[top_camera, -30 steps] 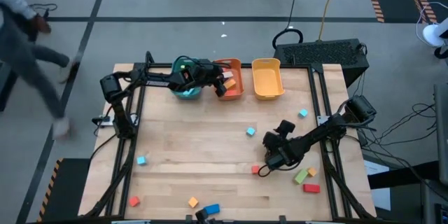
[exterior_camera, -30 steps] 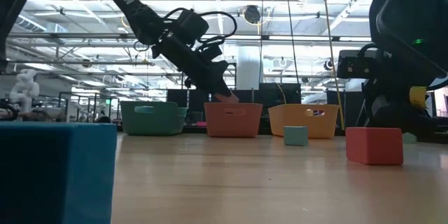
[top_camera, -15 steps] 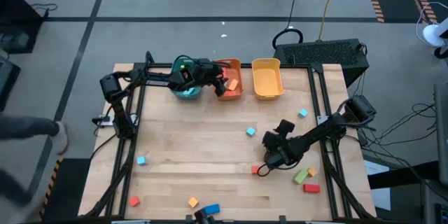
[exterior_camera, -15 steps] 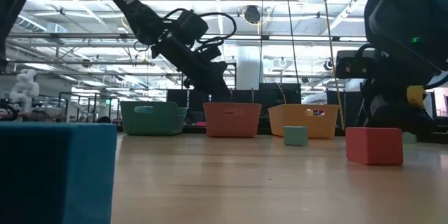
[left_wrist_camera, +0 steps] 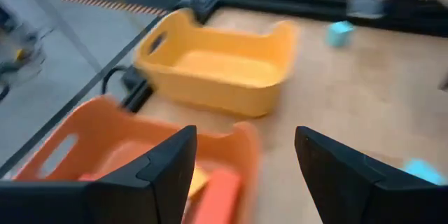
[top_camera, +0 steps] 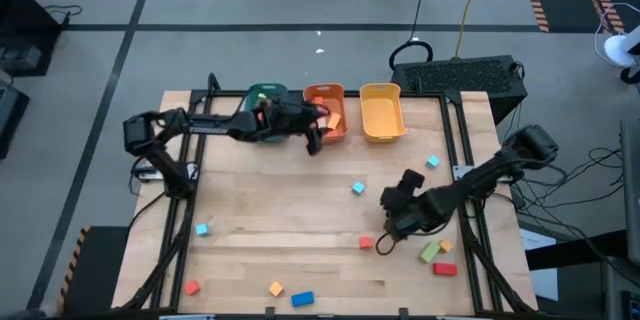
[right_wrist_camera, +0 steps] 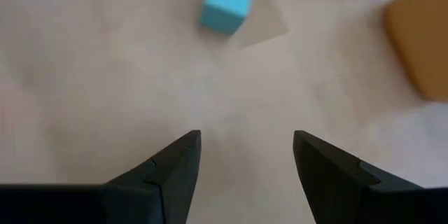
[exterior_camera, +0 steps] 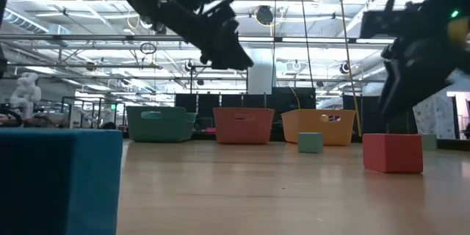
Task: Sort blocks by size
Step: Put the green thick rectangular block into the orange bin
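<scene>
A hall with ceiling trusses and strip lights lies behind the table (top_camera: 300, 210), a pale wood top in a dark frame. Along its far edge stand three bins: teal (top_camera: 266, 93), orange (top_camera: 326, 95), yellow (top_camera: 381, 112).

The left arm reaches along the far edge; its gripper (top_camera: 314, 141) hangs by the orange bin's near rim, jaws spread and empty. The left wrist view shows an orange block (left_wrist_camera: 214, 197) and a yellowish one lying inside that bin.

The right arm comes from the right edge; its gripper (top_camera: 384, 243) hovers near the table's middle, toward the near edge, jaws released, nothing between them. A small red block (top_camera: 366, 243) lies just beside it, and a light blue cube (top_camera: 357, 189) sits nearer the middle.

The other blocks are scattered: green (top_camera: 430, 252), orange and red ones near the right edge, a blue cube (top_camera: 432, 162) further back on that side, and blue (top_camera: 302, 299), orange (top_camera: 276, 288), red (top_camera: 191, 287) and light blue (top_camera: 201, 229) ones toward the near left corner.

The step in hand looks like the right arm's next pick. It would do well to centre one block between the fingers, square to its faces, descend straight, then close without nudging neighbours.

No readable writing shows now on bins or blocks
</scene>
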You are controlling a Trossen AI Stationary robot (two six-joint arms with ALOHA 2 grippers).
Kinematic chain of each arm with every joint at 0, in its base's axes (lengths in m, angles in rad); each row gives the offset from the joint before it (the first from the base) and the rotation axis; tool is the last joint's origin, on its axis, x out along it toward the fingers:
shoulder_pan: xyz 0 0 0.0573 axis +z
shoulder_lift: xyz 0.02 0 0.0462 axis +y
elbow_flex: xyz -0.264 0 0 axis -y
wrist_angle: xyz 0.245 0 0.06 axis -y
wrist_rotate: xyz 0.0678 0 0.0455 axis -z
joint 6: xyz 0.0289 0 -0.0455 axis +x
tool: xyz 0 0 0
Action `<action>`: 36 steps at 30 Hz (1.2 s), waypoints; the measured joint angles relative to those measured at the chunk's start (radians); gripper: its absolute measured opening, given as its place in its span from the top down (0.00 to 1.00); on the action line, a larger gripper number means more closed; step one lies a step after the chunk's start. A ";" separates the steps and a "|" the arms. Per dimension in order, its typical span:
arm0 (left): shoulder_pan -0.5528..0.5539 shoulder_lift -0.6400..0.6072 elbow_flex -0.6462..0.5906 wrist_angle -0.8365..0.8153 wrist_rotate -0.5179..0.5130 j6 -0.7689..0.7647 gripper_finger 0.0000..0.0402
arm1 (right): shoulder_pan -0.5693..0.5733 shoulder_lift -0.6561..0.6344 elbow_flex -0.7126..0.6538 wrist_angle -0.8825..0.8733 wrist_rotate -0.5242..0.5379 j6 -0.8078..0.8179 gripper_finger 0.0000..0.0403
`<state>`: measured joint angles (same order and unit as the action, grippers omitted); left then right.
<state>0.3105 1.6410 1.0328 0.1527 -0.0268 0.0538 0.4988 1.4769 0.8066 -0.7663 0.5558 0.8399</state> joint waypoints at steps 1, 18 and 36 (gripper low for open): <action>-0.023 -0.008 -0.008 0.003 -0.004 0.004 0.40 | 0.004 -0.018 0.000 -0.003 -0.035 -0.012 0.47; -0.380 -0.011 -0.076 0.180 -0.194 -0.021 0.40 | 0.136 -0.178 0.000 -0.181 -0.448 -0.042 0.47; -0.558 0.201 -0.076 0.440 -0.273 -0.047 0.40 | 0.313 -0.162 0.000 -0.194 -0.621 -0.014 0.53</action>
<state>-0.2471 1.8420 0.9565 0.5929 -0.3001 0.0065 0.8123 1.3145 0.8070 -0.9599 -0.0656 0.8259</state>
